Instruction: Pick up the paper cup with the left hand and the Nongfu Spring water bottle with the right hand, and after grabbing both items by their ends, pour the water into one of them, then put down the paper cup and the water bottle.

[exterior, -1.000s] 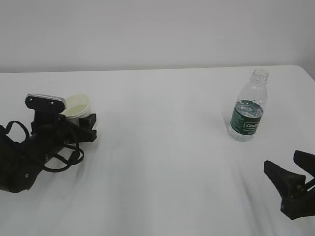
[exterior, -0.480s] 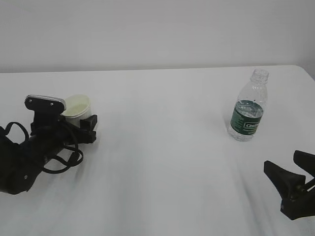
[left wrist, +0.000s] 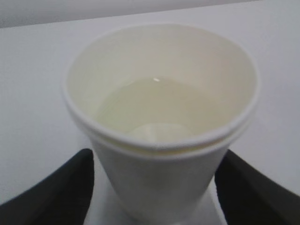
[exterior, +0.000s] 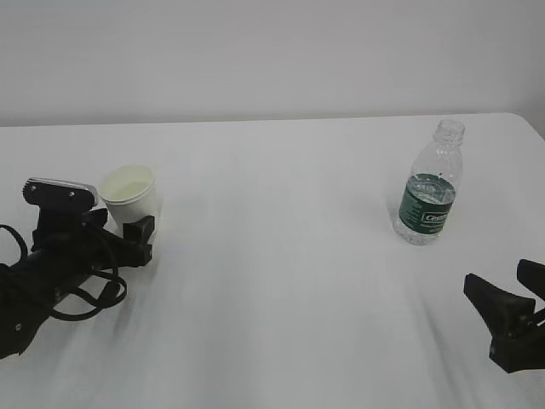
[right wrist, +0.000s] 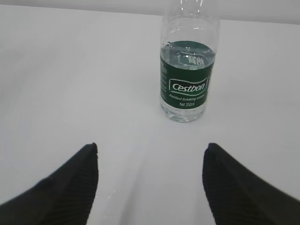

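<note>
Cup (left wrist: 159,136) stands upright on the table (exterior: 281,281) between our left gripper's (left wrist: 154,187) spread fingers, unheld. Our right gripper (right wrist: 150,178) gapes wide, with the bottle (right wrist: 188,70) standing well apart ahead of it.

Paper cup (exterior: 129,195) upright, left; green-labelled water bottle (exterior: 430,189) upright, right.

A matt white paper cup (left wrist: 159,154) with a smooth rolled rim is seen, its inside pale cream. The bottle (right wrist: 188,65) is made of clear, glossy ribbed plastic, wrapped in a smooth dark green label. The counter (exterior: 281,256) is covered in a matt white surface. Ribbed matt black pads (right wrist: 70,183) are shown on the right tool (right wrist: 150,180).
</note>
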You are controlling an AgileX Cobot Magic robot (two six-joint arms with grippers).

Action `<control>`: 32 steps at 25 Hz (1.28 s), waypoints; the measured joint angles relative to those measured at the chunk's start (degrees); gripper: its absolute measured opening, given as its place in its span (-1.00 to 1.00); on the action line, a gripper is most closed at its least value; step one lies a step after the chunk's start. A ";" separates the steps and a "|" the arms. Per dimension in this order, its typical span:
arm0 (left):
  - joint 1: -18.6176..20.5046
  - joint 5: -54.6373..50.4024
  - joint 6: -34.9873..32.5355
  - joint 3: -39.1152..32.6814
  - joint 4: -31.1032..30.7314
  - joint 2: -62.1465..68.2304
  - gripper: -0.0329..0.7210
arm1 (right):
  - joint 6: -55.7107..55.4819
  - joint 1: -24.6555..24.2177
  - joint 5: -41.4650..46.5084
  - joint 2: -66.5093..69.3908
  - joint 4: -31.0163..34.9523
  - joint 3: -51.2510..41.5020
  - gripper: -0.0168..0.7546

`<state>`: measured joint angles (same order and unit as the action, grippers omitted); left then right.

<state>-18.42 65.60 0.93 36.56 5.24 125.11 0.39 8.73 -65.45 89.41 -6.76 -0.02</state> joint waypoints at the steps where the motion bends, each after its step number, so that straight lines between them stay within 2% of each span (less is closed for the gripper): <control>1: 0.00 0.00 0.00 -0.66 0.00 -0.55 0.62 | -0.39 0.00 0.00 0.00 0.10 0.00 0.42; 8: 0.00 0.00 0.00 -4.35 -0.39 -5.64 0.62 | -1.16 0.00 0.00 0.00 0.10 0.00 0.42; 12: 0.00 0.00 0.00 -6.71 -2.92 -7.95 0.62 | -1.16 0.00 0.00 0.00 0.10 0.00 0.42; 24: 0.00 0.00 0.00 -17.10 -3.56 -18.90 0.62 | -1.18 0.00 0.00 0.00 0.71 0.13 0.42; 32: 0.00 0.00 0.00 -17.66 -5.24 -24.77 0.60 | -1.18 0.00 0.00 0.11 1.20 5.79 0.42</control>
<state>-18.42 65.60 0.93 18.90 0.00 100.34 -0.79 8.73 -65.45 89.52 -5.56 5.77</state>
